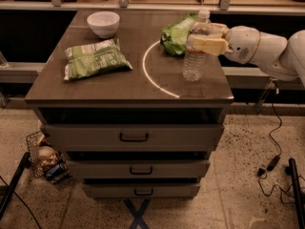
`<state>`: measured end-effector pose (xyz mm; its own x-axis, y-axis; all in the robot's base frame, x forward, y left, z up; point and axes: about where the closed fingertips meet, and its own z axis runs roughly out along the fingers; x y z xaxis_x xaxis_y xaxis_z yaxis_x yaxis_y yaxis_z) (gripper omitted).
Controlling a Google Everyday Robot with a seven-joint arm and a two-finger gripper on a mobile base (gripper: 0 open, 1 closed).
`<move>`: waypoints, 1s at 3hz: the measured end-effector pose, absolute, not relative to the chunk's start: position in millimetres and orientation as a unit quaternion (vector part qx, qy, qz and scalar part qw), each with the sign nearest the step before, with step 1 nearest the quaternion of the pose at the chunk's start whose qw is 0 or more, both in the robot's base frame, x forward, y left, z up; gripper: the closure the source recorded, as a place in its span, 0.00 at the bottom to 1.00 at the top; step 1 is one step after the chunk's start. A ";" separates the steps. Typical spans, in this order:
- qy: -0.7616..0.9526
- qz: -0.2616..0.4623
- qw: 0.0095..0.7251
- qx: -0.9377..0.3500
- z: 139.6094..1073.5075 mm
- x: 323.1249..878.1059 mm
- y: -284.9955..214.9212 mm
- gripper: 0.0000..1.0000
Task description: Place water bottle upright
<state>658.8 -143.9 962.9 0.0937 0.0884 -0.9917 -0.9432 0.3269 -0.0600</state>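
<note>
The water bottle [194, 56] is clear ribbed plastic with a white cap. It stands upright near the right edge of the dark table top [114, 87], and its base seems to rest on the surface. My gripper [206, 37] reaches in from the right. Its cream fingers [209, 45] are opening around the bottle's upper part, just below the shoulder. The white arm runs off to the right edge of the view.
A crumpled green bag [177, 32] lies just behind the bottle. A green snack bag [95, 58] lies at the left and a white bowl [103, 23] at the back left. A white arc is marked on the table. Drawers are below, and a wire basket [45, 159] stands on the floor.
</note>
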 end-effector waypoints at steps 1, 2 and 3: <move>0.529 0.424 0.615 -0.402 955.0 652.4 -141.3 0.60; 0.522 0.427 0.615 -0.408 950.3 646.8 -138.8 0.28; 0.520 0.429 0.615 -0.409 948.7 644.7 -137.7 0.05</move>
